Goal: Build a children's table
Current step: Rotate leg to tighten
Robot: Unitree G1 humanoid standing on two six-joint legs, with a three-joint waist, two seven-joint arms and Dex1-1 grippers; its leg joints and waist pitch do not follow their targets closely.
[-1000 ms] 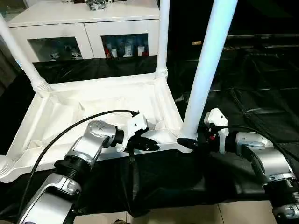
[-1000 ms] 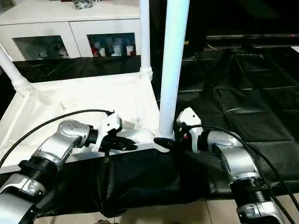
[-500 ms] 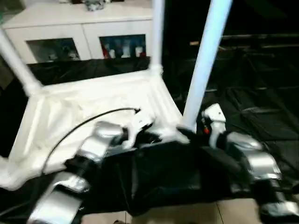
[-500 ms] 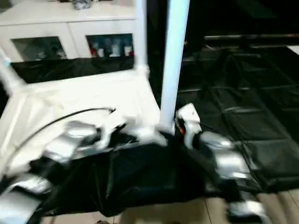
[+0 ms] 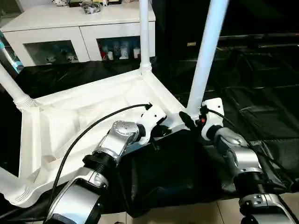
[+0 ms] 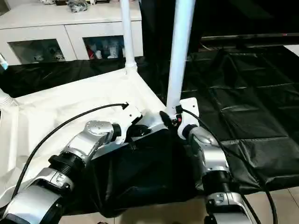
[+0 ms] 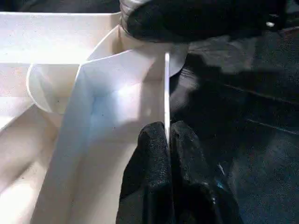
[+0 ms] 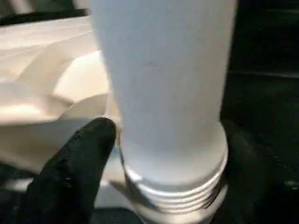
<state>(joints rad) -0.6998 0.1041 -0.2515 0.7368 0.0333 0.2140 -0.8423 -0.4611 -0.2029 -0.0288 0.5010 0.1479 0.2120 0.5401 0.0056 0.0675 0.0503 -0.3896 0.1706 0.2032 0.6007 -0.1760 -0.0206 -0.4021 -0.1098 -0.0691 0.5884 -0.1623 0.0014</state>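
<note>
Covering big table [image 5: 261,84]: black cloth [image 5: 159,172]

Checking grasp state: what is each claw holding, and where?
Left claw pinches the thin edge wall of the upturned table. Right claw straddles the near leg's base; grip unclear.

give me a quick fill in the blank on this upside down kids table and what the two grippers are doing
1. The children's table lies with its ribbed underside facing ____.
2. The left gripper is shut on the table's thin ____.
3. The right gripper has its black fingers either side of a white ____.
4. Behind the table stands a white ____ with glass doors.

Missing words: up; rim; leg; cabinet
</note>
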